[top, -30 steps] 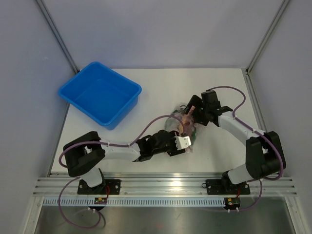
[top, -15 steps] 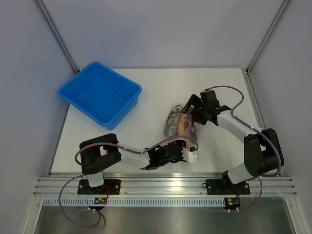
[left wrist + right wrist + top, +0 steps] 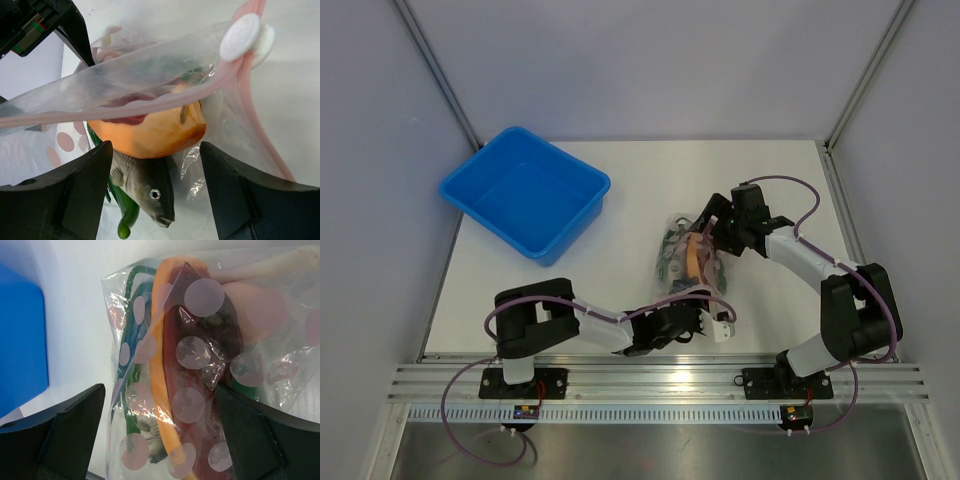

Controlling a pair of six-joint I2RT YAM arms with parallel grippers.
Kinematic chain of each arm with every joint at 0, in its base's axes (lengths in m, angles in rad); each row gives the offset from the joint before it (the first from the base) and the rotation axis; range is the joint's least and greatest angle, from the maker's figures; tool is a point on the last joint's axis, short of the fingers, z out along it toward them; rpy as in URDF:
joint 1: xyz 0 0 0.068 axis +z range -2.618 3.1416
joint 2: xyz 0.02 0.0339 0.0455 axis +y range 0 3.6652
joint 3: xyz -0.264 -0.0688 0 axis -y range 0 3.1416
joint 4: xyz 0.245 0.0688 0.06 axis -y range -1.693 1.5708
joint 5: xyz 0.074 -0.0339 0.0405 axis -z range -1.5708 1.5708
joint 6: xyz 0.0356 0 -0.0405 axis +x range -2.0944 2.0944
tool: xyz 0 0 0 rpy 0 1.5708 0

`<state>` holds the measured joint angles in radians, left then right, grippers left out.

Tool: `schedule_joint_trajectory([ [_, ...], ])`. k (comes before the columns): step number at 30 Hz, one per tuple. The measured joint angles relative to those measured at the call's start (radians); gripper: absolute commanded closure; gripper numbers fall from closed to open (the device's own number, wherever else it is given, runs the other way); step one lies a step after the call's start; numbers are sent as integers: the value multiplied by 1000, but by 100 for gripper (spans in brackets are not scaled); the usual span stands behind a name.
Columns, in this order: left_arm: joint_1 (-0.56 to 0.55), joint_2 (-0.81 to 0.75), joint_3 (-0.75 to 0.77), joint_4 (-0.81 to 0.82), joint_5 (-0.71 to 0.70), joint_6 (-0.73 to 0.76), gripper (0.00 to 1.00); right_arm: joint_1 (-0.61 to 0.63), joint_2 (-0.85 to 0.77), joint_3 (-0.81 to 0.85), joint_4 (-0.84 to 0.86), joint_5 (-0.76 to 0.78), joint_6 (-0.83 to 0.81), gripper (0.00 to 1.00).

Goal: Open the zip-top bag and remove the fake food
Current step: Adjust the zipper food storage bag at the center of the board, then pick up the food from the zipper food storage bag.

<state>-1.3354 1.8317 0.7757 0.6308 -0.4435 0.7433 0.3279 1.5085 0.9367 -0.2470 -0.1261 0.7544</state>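
The zip-top bag (image 3: pixel 685 262) lies on the table (image 3: pixel 640 180), right of centre, well apart from the blue bin (image 3: pixel 525 192). The fake food (image 3: pixel 150 132) is inside: an orange piece, a grey fish (image 3: pixel 145 185) and a green vegetable (image 3: pixel 125 222). The pink zip strip (image 3: pixel 260 125) splits in two at the white slider (image 3: pixel 241 36).

The left gripper (image 3: pixel 155 150) faces this near end with its fingers spread and the bag's mouth between them. Its arm lies low along the table's near edge. At the dotted far end, the right gripper (image 3: pixel 160 390) is spread wide around the plastic. Its forearm reaches back and left from a raised elbow.
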Motion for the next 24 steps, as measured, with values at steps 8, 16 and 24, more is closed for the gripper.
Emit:
schedule_joint_trajectory([
  [8,-2,47,49,-3,42,33,27,0,5,0,13,-20,1,1],
  [16,8,64,69,-3,92,52,45,0,10,0,18,-50,0,13],
  [24,28,71,69,16,121,64,87,-1,13,-3,28,-71,-6,22],
])
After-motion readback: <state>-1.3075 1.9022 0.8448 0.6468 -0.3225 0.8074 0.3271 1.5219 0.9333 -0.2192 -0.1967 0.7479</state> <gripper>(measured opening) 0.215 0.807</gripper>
